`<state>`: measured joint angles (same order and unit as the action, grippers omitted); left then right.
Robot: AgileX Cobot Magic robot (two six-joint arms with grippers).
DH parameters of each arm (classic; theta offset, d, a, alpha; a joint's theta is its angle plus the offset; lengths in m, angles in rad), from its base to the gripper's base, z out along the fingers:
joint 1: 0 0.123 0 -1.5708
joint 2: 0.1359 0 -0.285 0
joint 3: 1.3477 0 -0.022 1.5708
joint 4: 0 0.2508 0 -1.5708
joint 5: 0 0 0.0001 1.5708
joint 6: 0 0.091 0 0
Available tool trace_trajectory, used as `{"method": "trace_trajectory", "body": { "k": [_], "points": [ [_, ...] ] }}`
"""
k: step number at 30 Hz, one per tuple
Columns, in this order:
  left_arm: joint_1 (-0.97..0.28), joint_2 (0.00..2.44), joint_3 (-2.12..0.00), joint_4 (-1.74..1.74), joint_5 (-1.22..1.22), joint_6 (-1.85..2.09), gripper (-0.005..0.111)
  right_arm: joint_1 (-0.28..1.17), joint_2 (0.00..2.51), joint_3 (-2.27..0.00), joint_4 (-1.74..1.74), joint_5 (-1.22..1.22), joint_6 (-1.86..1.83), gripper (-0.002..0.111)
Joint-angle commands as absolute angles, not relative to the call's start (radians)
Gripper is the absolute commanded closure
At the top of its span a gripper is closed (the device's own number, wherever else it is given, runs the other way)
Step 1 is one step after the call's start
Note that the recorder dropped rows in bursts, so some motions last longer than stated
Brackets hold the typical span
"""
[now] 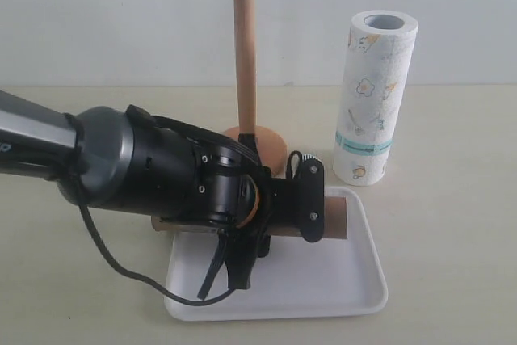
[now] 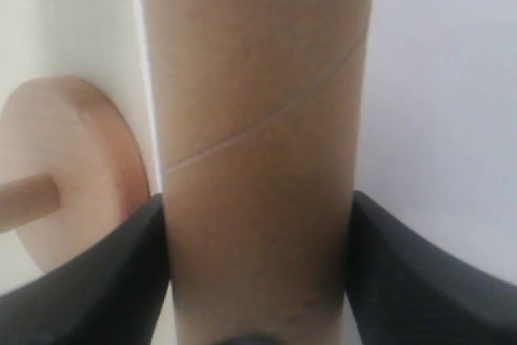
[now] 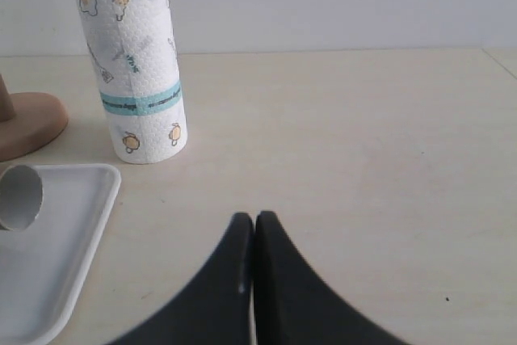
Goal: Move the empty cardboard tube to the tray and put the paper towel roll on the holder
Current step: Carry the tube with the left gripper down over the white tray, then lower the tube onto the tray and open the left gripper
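In the exterior view, the left gripper (image 1: 279, 212) is clamped on the tube (image 1: 335, 216), one jaw on the far side and one on the near side. The tube lies lengthwise across the far part of the tray (image 1: 371, 280). Its end out beyond the jaws stops just inside the tray's rim. On the near side of the jaws the tray floor lies bare up to its front edge. Just behind the jaws stands the holder (image 1: 245, 54), its post upright and its base close to the tray's far rim. The roll (image 1: 374, 94) stands upright farther off past the tube's free end, near the tray's far corner, with a gap between it and the holder.

In the left wrist view, the tube (image 2: 258, 119) fills the space between the jaws, and both black fingers (image 2: 121, 280) press against its sides. The holder's base (image 2: 73, 159) sits just outside one finger. The tray (image 2: 444, 78) shows pale outside the other.

In the right wrist view, the right gripper (image 3: 254, 220) is closed on nothing, its tips touching. Bare table (image 3: 363, 135) spreads ahead of it and to one side. Off to the other side are the tray's corner (image 3: 89, 224), the tube's open end (image 3: 18, 197) over it, the roll (image 3: 133, 62) and the holder's base (image 3: 28, 123).

The count is one tube, one tray, one roll and one holder.
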<state>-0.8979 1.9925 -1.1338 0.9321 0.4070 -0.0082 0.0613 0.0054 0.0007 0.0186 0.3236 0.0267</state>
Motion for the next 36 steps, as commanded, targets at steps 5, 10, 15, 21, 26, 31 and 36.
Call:
{"method": "trace_trajectory", "body": {
  "k": [5, 10, 15, 21, 26, 31, 36],
  "points": [
    [-0.932, 1.998, -1.141, 0.939, 0.337, 0.0, 0.103, 0.058, 0.0, 0.0, 0.018, 0.308, 0.023, 0.108],
    [-0.932, 1.998, -1.141, 0.928, 0.363, -0.017, 0.103, 0.058, 0.0, 0.0, 0.018, 0.308, 0.023, 0.108],
    [-0.932, 1.998, -1.141, 0.923, 0.366, -0.089, 0.103, 0.058, 0.0, 0.0, 0.018, 0.308, 0.023, 0.108],
    [-0.932, 1.998, -1.141, 0.886, 0.37, -0.089, 0.103, 0.058, 0.0, 0.0, 0.018, 0.308, 0.023, 0.108],
    [-0.932, 1.998, -1.141, 0.887, 0.361, -0.089, 0.103, 0.058, 0.0, 0.0, 0.018, 0.308, 0.023, 0.108],
    [-0.932, 1.998, -1.141, 0.888, 0.314, -0.089, 0.103, 0.058, 0.0, 0.0, 0.018, 0.308, 0.023, 0.108],
    [-0.932, 1.998, -1.141, 0.886, 0.301, -0.089, 0.103, 0.058, 0.0, 0.0, 0.018, 0.308, 0.023, 0.108]
  ]
}}
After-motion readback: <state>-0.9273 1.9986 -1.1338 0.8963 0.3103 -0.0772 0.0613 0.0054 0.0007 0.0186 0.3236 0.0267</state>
